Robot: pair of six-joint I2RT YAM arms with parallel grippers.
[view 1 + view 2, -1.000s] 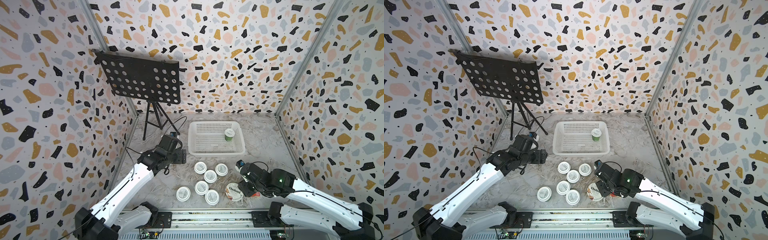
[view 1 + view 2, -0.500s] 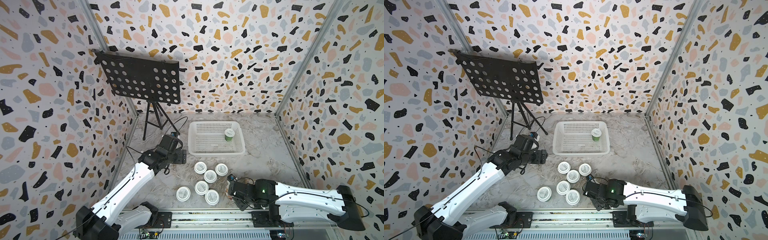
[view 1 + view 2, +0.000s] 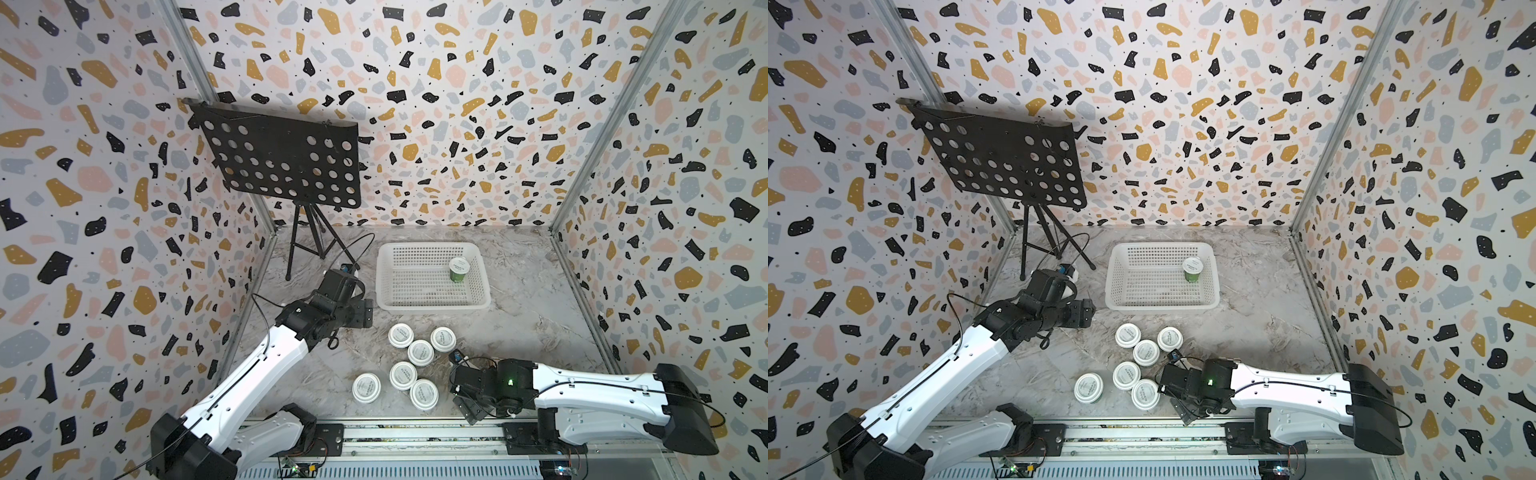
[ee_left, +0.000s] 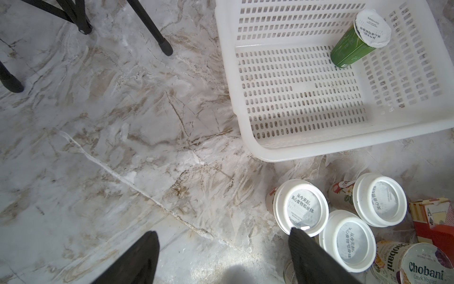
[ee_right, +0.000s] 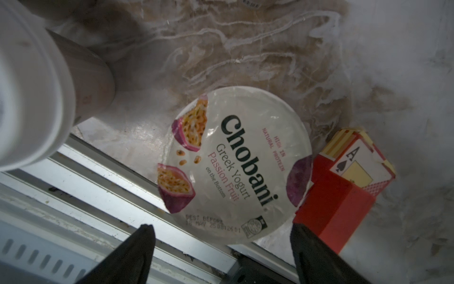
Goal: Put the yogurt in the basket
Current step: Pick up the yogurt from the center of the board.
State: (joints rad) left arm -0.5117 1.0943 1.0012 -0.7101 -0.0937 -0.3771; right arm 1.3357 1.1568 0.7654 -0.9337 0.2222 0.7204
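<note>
The right gripper (image 5: 221,227), jaws spread wide and empty, is hovering over the Chobani cup (image 5: 235,162) at the front edge of the tabletop (image 3: 540,332); the left gripper (image 4: 222,232) is hanging equally wide. One green cup (image 3: 458,270) is standing in the back right corner of the basket (image 3: 432,305).

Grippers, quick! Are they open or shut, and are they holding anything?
Left gripper: open, holding nothing.
Right gripper: open, holding nothing; the Chobani cup lies at its tips, not gripped.
</note>
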